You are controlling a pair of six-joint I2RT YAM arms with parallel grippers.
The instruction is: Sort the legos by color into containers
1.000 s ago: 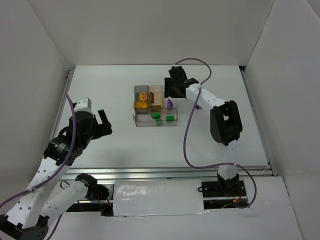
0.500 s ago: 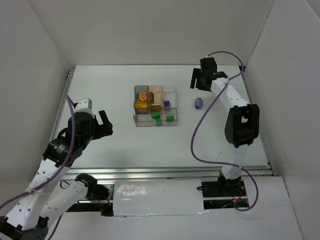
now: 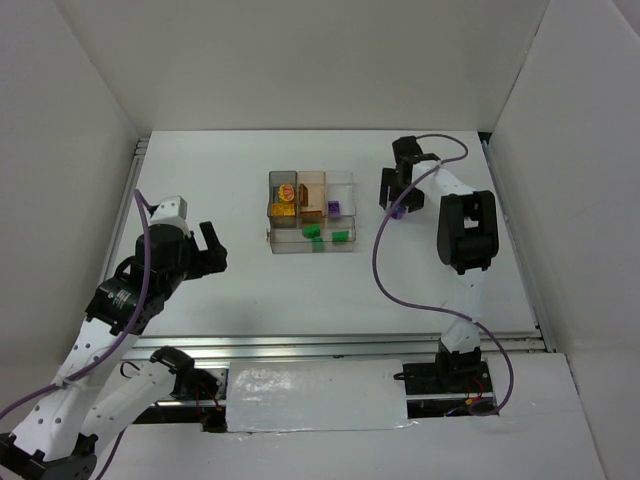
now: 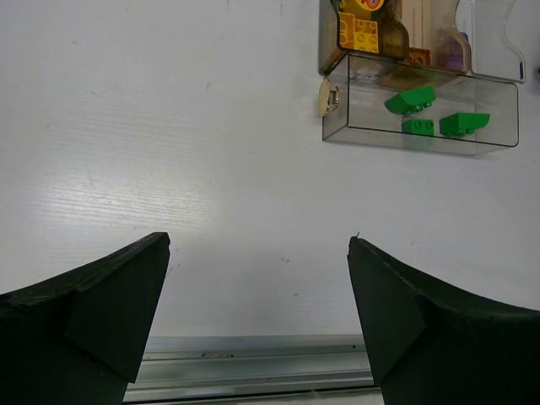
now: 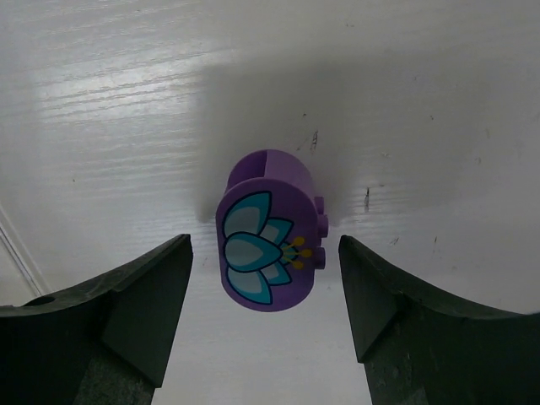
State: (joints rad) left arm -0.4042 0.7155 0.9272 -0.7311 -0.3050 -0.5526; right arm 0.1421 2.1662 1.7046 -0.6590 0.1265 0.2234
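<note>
The containers are one small clear tray point(image 3: 352, 232) in the middle of the table. Yellow legos point(image 3: 285, 196) lie in its grey compartment, an orange-brown one point(image 3: 311, 196) in the tan one, a purple one point(image 3: 334, 208) in the small clear one, and green ones point(image 4: 411, 99) in the long one. A rounded purple lego point(image 5: 270, 232) with a teal flower print lies on the table right of the tray. My right gripper point(image 5: 264, 242) is open, its fingers on either side of this lego without touching it. My left gripper point(image 4: 259, 243) is open and empty, well to the left of the tray.
The metal rail point(image 4: 253, 367) at the table's near edge runs nearer to me than my left fingers. White walls enclose the table on the left, back and right. A purple cable point(image 3: 380, 262) hangs in a loop from the right arm.
The right gripper left the tray, swung out to the far right, then came back down over the rounded purple lego with its jaws wider. The left arm stayed put.
</note>
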